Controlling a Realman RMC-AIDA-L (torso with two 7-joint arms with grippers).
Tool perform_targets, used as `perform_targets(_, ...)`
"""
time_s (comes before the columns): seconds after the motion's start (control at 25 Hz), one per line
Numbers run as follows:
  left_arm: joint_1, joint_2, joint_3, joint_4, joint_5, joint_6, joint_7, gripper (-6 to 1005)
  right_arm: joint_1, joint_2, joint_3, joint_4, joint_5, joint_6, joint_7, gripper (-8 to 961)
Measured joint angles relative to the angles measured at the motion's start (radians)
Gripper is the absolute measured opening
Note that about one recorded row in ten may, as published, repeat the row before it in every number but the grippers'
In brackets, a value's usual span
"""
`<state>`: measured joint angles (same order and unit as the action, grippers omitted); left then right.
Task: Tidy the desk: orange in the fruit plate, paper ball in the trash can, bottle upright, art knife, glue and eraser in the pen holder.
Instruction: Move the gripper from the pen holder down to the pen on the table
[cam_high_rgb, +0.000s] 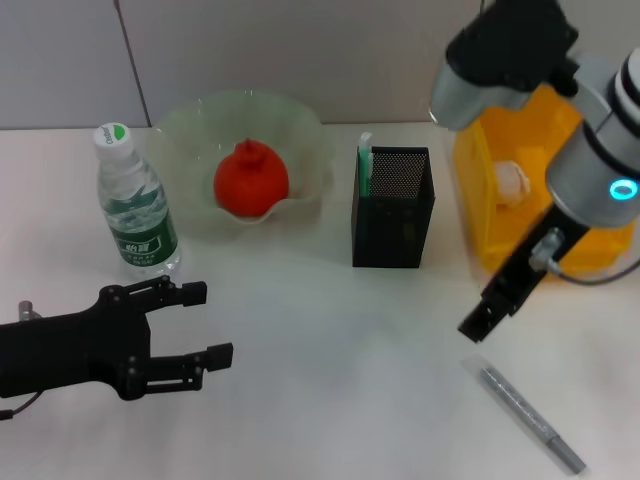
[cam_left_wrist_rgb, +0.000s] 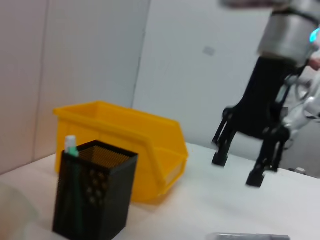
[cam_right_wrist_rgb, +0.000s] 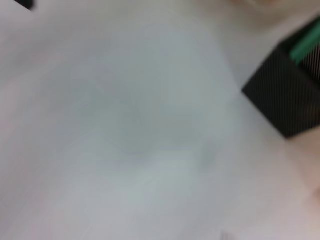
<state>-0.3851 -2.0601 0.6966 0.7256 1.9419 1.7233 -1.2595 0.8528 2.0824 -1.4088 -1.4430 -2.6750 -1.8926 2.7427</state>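
Showing right gripper (cam_left_wrist_rgb: 240, 170) fingers spread: left wrist view only.

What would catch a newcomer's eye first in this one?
The orange in the pale fruit plate at the back, beside the upright bottle. Next, the yellow trash can on the right, with the right pincer open above the art knife. The left pincer waits open, front left.

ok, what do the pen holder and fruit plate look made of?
Pen holder: probably black metal mesh, matte; fine perforations show on its walls. Fruit plate: translucent pale green with a wavy rim, glass or plastic, cannot tell which.
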Motion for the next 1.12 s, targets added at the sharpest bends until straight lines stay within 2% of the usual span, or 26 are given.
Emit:
perform_targets(0.16, -0.005, 0.007, 0.002, 0.000, 0.000, 0.025, 0.027, 859, -0.023, 0.004, -0.007, 0.114, -0.018, 0.048, 0.039, 775)
perform_targets(0.56, -0.014, 0.004, -0.002, 0.006, 0.000, 0.009, 0.038, 859, -0.075, 0.004, -0.009, 0.276, -0.010, 0.172, 0.030, 775)
perform_targets(1.12, -0.018, 0.002, -0.005, 0.002, 0.000, -0.008, 0.031, 860, -0.062, 0.004, -0.070, 0.349, -0.009, 0.256, 0.039, 772)
